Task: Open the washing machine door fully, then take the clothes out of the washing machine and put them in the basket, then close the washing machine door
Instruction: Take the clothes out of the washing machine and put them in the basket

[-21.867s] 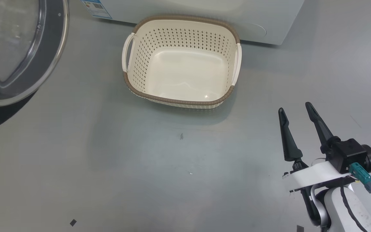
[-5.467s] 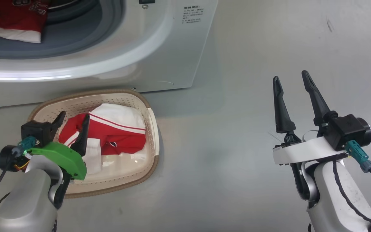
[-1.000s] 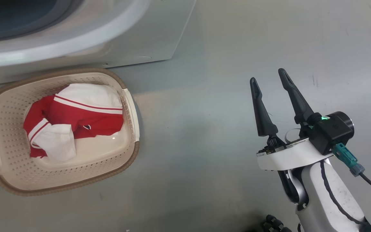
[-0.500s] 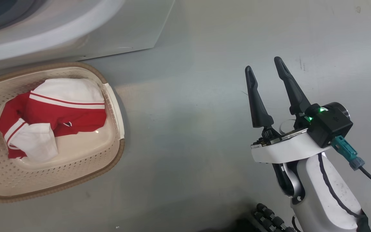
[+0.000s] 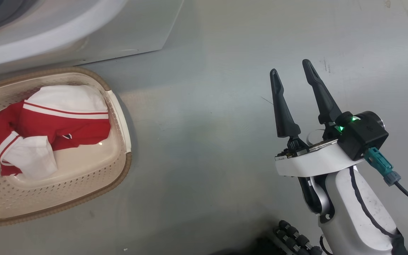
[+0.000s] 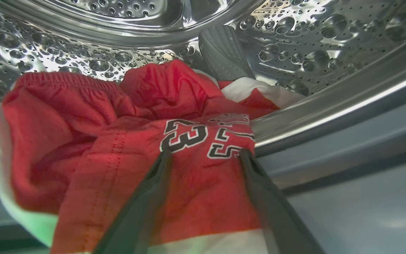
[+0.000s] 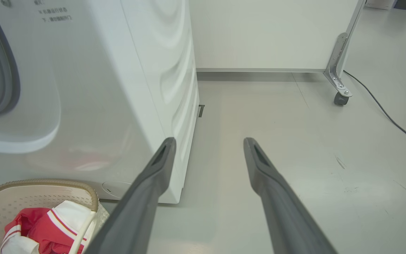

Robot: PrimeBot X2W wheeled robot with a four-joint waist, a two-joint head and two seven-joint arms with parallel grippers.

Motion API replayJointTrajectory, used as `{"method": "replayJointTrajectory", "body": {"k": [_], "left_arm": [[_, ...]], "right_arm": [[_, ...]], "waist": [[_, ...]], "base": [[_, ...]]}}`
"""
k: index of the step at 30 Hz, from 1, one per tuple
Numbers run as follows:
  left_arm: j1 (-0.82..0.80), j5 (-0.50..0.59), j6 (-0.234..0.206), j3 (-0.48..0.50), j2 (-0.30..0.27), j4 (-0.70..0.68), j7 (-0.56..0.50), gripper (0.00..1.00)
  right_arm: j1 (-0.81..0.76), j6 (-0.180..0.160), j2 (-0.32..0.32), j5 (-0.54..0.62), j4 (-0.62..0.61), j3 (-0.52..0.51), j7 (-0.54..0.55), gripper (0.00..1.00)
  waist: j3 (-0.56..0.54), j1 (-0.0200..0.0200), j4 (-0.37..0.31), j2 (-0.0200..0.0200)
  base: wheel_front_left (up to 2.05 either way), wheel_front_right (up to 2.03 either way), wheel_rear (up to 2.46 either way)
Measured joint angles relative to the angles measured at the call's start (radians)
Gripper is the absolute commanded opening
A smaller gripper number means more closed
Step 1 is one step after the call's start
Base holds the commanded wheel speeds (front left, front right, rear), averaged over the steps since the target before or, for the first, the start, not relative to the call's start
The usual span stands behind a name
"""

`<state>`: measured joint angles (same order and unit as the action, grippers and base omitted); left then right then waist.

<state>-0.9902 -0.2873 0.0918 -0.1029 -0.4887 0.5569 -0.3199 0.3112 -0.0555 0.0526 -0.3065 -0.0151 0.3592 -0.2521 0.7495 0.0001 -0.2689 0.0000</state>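
The clothes (image 6: 118, 148), red cloth with white trim, lie bunched at the mouth of the steel drum (image 6: 294, 38) of the washing machine (image 7: 136, 70), directly ahead of the left claw (image 6: 204, 152) and right at its tips. That claw stands wide open and holds nothing. Its two dark fingers (image 6: 142, 204) straddle the fold that bears the printed numerals (image 6: 185, 137), one tip on each side of them. Whether the tips already press into the cloth cannot be told. The heap runs crosswise to the fingers, wider than it is high. In the left wrist view its bulk lies to the left of the claw's line, and a smaller white-edged part sits behind to the right, by the drum's grey paddle (image 6: 224, 53). So the gap spans one ridge of cloth, not the whole heap. Closing here would likely pinch the numbered fold, and the rest should trail after it over the drum's lip. The right claw (image 5: 289, 67), open too and empty, hangs over bare floor (image 5: 207, 141) off the machine's side, well apart from the drum, so the left arm is plainly the nearer one. The basket (image 5: 66, 193) sits on the floor just below the machine's front, with one red and white garment (image 5: 58, 120) already lying in it.
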Motion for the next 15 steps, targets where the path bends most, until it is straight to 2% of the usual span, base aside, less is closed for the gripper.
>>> {"method": "replayJointTrajectory", "body": {"k": [1,2,3,15], "left_arm": [[-0.005,0.000,0.000,0.000,0.002,0.007,0.000,0.44],[-0.005,0.000,0.000,0.000,0.002,0.007,0.000,0.05],[-0.010,0.000,0.000,-0.001,0.003,0.013,0.002,0.00],[-0.012,0.000,0.002,-0.028,0.045,0.106,0.081,0.00]], "right_arm": [[0.003,0.000,0.000,0.000,0.000,0.000,0.000,1.00],[0.003,0.000,0.000,0.000,0.000,0.000,0.000,1.00],[0.007,-0.001,0.000,0.000,0.000,0.000,0.000,1.00],[0.019,-0.008,0.000,0.004,0.023,-0.003,0.000,1.00]], "waist": [[0.000,0.0000,0.000,0.0000],[0.000,0.0000,0.000,0.0000],[0.000,0.0000,0.001,0.0000],[-0.045,0.0000,0.016,0.0000]], "base": [[0.00,0.00,0.00],[0.00,0.00,0.00],[0.00,0.00,0.00],[0.00,0.00,0.00]]}}
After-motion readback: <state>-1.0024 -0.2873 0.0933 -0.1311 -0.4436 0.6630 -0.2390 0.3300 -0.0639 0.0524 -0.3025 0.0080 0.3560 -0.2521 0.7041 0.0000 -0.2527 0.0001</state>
